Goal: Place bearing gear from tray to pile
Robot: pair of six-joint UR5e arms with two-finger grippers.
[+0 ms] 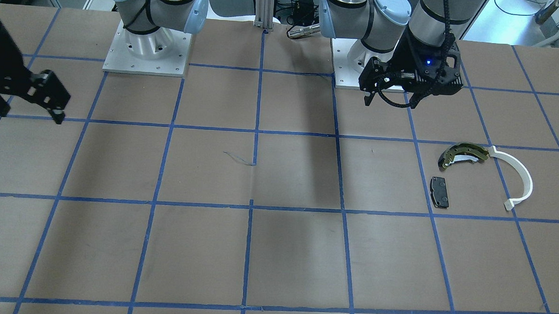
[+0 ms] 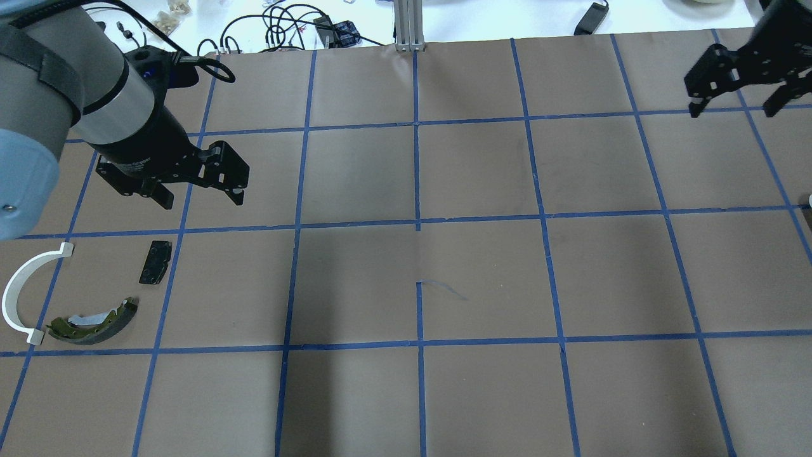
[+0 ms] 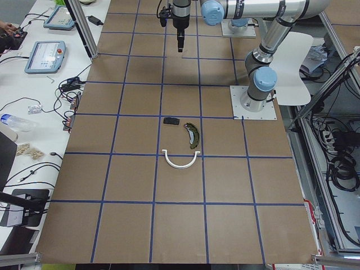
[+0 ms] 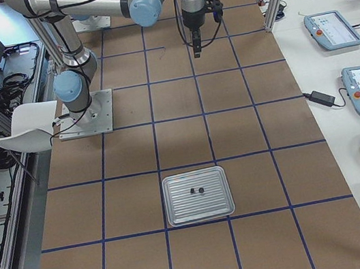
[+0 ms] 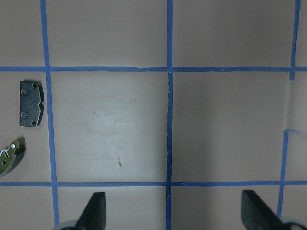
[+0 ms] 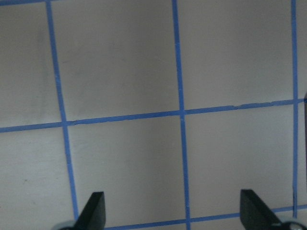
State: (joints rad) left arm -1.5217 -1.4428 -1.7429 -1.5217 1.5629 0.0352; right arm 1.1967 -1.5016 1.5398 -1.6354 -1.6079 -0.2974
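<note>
Gears (image 4: 191,191), two small dark specks, sit in tray (image 4: 179,210), well apart from pile (image 2: 95,324). Right gripper (image 2: 731,113) spread wide, empty, likely poised for pick; left gripper (image 2: 203,202) likewise, parked near pile.

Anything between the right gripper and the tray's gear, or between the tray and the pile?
Nothing visible. The right gripper, jaws open, hangs over bare table. The tray holds only two small dark parts, and the way to the pile shows only tape lines.
</note>
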